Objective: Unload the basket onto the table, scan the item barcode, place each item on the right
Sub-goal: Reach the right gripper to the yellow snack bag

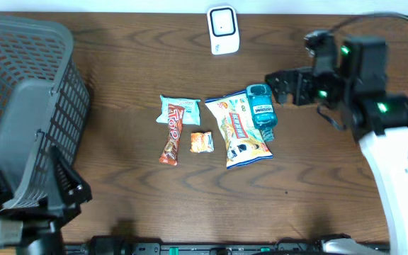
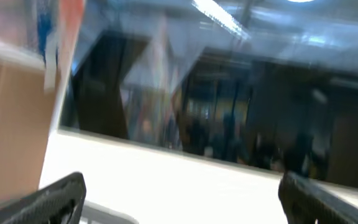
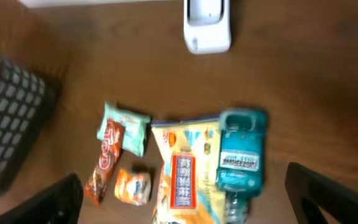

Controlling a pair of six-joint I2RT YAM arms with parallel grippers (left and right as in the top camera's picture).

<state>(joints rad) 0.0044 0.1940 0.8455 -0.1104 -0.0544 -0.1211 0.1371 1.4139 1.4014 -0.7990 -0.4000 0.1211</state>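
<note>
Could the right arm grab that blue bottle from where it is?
Probably yes: the right pincer hangs open just beside the blue bottle, with nothing between them; only the snack bag lies against it.

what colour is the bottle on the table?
Teal bottle with a white label; it shows best in the right wrist view.

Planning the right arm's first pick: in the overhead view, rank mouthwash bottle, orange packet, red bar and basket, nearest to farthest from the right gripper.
1. Mouthwash bottle, just left of the right gripper.
2. Orange packet, mid-table.
3. Red bar, further left.
4. Basket, far left edge.
</note>
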